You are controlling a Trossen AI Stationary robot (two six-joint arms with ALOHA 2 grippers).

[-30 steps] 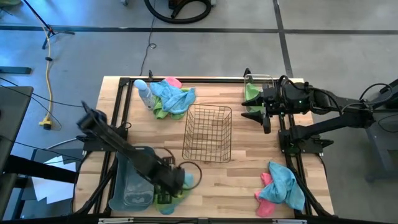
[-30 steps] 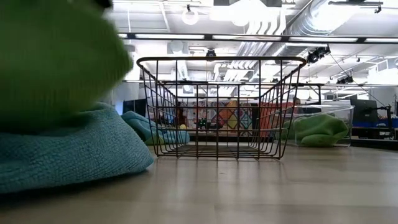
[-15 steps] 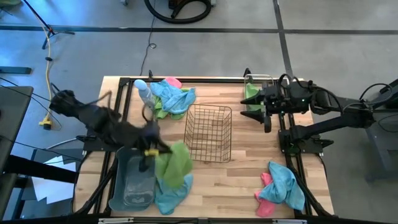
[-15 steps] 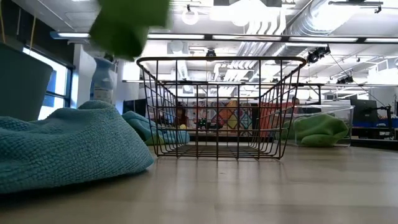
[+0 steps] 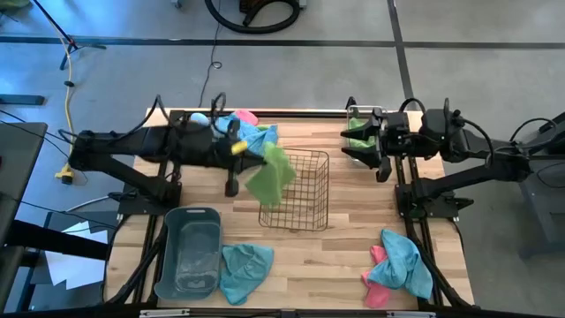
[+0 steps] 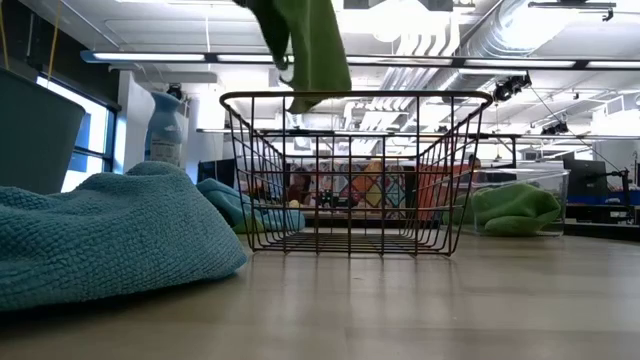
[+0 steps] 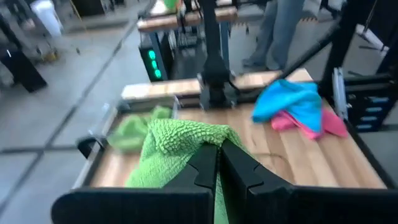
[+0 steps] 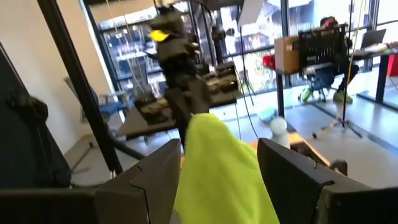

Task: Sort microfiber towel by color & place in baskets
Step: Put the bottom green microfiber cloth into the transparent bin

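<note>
The green towel (image 5: 271,177) I hold is a nubbly microfiber cloth, bright lime, bunched at the top where my left gripper (image 5: 237,148) pinches it and hanging loose below. My left fingers (image 7: 239,171) are pressed together on its gathered edge, so it dangles over the rim of the wire basket (image 5: 296,189), at the side toward my left arm, above the table and touching nothing else that I can see. The table (image 5: 353,256) is pale wood planks in a black frame, on a grey floor marked with dark lines; beyond it is an open workshop with ceiling lights and ducts. A grey-blue tub (image 5: 189,262) sits at the near left edge with a teal towel (image 5: 244,271) just beside it. A heap of blue, green and pink towels (image 5: 245,134) lies by a spray bottle (image 5: 202,120) at the far side, and a blue and pink pile (image 5: 399,263) lies near right. My right gripper (image 5: 381,150) hovers by the clear bin (image 5: 357,115), its jaws apart and empty, high above another green towel (image 8: 224,177).
</note>
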